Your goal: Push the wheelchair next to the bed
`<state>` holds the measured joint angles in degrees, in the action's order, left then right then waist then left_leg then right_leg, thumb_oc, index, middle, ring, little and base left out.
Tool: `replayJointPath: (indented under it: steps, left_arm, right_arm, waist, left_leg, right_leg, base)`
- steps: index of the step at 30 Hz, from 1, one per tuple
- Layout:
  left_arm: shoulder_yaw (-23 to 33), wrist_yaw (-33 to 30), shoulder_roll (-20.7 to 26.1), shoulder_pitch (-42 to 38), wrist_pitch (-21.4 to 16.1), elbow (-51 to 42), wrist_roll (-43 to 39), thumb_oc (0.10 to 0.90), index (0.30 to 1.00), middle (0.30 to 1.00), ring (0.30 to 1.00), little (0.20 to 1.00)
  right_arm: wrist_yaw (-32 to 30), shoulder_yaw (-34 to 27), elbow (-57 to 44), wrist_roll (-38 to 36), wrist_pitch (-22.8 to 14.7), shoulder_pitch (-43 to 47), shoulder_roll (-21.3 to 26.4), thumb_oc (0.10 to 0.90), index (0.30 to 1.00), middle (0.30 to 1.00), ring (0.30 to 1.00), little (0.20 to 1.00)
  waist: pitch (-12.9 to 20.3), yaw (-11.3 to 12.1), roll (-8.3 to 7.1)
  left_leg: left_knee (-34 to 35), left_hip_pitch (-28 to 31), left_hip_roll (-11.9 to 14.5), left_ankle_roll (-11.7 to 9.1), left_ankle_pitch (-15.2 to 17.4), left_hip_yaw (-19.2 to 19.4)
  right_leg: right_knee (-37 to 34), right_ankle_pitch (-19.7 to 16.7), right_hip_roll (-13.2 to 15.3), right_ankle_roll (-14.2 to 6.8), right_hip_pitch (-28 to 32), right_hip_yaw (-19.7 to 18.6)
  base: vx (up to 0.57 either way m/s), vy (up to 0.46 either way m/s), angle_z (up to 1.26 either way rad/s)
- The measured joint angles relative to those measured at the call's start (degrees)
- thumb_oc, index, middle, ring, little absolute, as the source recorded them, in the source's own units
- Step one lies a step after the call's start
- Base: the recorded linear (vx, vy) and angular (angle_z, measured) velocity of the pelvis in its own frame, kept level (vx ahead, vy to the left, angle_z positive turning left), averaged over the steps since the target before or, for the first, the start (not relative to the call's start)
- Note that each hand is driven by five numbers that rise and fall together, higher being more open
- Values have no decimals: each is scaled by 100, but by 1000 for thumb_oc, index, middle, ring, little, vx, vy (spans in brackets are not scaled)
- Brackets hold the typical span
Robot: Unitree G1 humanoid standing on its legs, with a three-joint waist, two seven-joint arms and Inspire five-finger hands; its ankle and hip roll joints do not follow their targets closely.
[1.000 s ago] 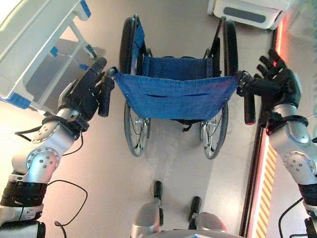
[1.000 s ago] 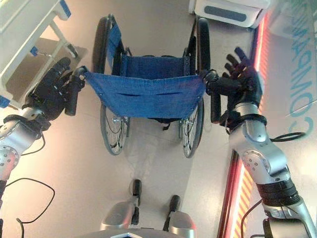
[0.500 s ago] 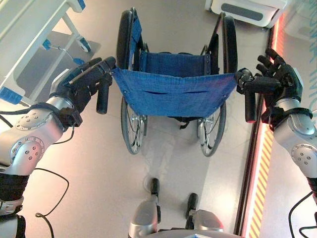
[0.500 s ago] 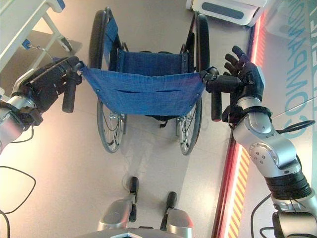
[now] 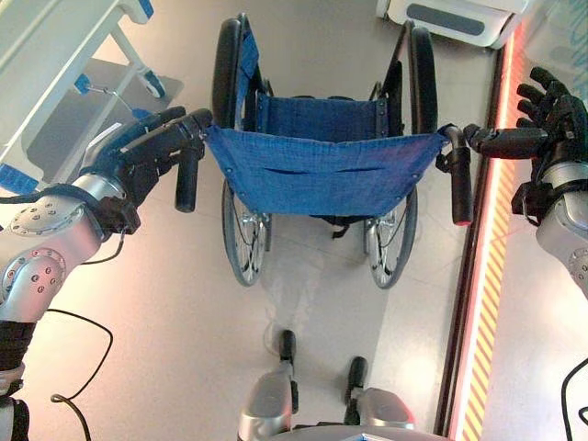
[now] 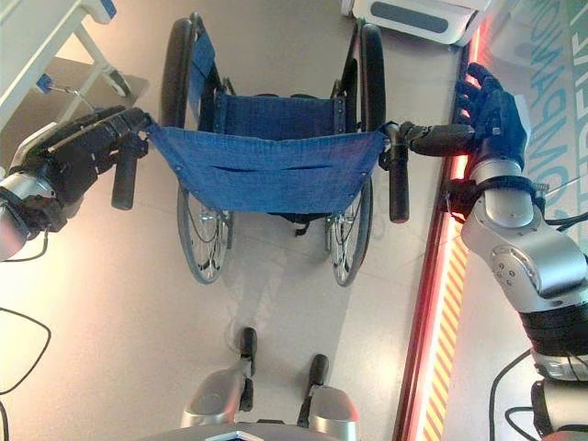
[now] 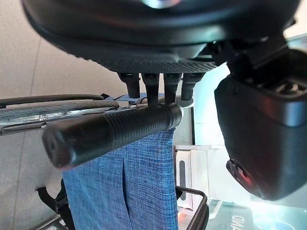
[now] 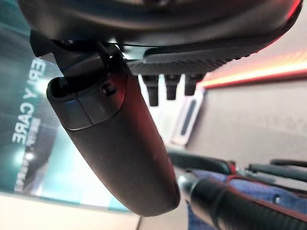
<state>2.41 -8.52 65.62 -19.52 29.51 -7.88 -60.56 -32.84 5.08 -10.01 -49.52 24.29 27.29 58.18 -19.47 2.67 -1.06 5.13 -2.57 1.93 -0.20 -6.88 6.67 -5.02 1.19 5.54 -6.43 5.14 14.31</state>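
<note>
A: Bed [image 5: 55, 55] sat far left. Left hand [image 5: 138, 161] lay straight-fingered against the wheelchair [image 5: 322, 170] grip.

B: Right hand [image 6: 491, 110] was spread, thumb barely touching its grip; one-sided push could swing the chair.

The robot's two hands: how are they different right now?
The left hand lies against the wheelchair's left push handle, fingers straight across it; the right hand sits off to the side of the right push handle, only its thumb reaching toward it. The left hand is near the bed; the right hand is over the red floor stripe. Both are open.
</note>
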Motion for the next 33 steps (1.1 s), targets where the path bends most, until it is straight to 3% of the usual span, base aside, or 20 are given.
replayJointPath:
  steps: [8,14,23,33]
  left_arm:
    - [0,-101,-2,1,0,0,-46,800,900,900,900,900]
    - [-27,-169,-4,-2,-1,-4,-48,800,900,900,900,900]
    - [-103,-237,-3,-12,-3,-37,-104,800,900,900,900,900]
    - [-96,-207,28,-10,-3,-28,-222,800,900,900,900,900]
  right_arm:
    - [140,39,-129,-340,285,-4,-12,800,900,900,900,900]
    - [241,234,-58,-877,269,62,-50,800,900,900,900,900]
    - [292,267,205,-1630,22,77,-103,800,900,900,900,900]
    - [287,266,299,-1697,-402,54,-99,800,900,900,900,900]
  waist:
    - [-31,-4,54]
    - [-32,-6,55]
    - [-30,1,52]
    - [-29,-3,50]
  left_leg:
    - [0,-3,1,0,0,10]
    - [-1,-1,-1,-3,-4,13]
    - [-29,-1,-1,-3,-6,5]
    - [-32,6,-2,0,-7,0]
  right_leg:
    - [0,-2,1,-3,-6,1]
    - [0,-6,3,-10,-6,14]
    - [0,-10,2,-17,12,32]
    - [0,-12,3,-19,21,35]
  base:
    - [0,0,0]
    - [0,0,0]
    - [0,0,0]
    - [0,0,0]
